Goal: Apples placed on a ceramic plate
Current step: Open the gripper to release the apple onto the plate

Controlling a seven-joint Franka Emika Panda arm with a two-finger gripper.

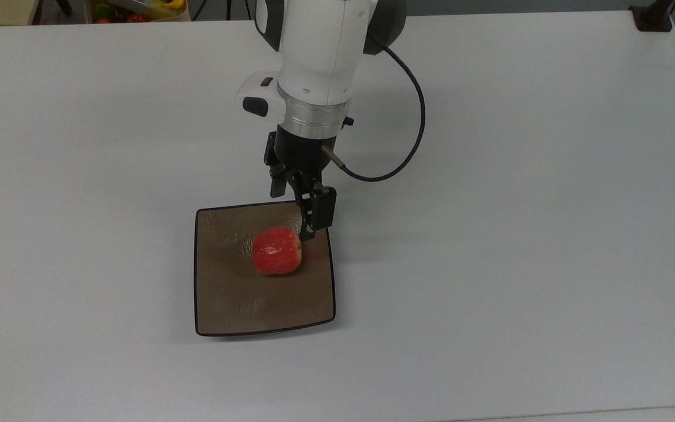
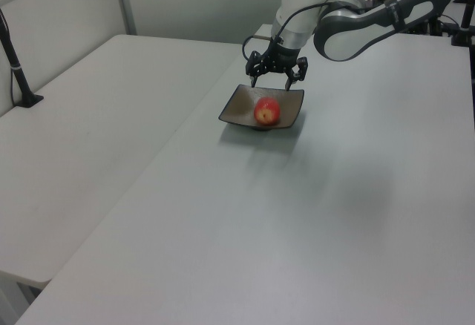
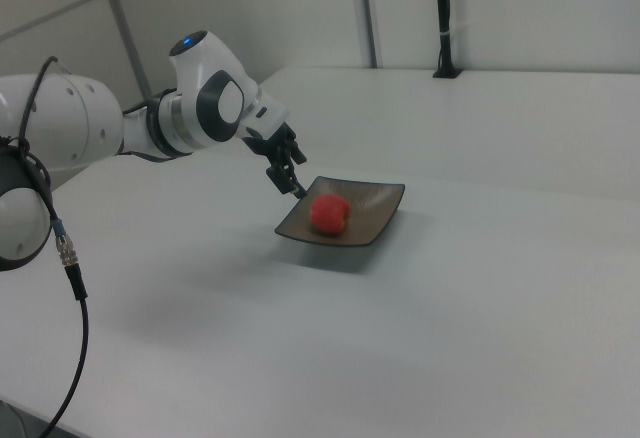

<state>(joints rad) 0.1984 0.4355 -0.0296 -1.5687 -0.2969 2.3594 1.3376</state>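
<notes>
A small bright red apple (image 1: 278,251) lies free near the middle of the square glossy brown plate (image 1: 226,293), with no finger touching it. My gripper (image 1: 292,211) hangs open over the plate's far edge, just above and behind the apple. One finger (image 1: 316,211) is close to the apple's upper right in the top view. The left view has the apple (image 2: 266,111) on the plate (image 2: 239,107) below the spread gripper (image 2: 272,82). In the right view the apple (image 3: 329,214) rests on the plate (image 3: 378,201), and the gripper (image 3: 290,180) is at the right view's left of it.
A box of small mixed-colour fruits (image 1: 132,9) stands beyond the table's far left corner in the top view. A black clamp (image 1: 653,17) sits at the far right corner. A dark cable (image 1: 416,123) loops off my wrist. White tabletop surrounds the plate.
</notes>
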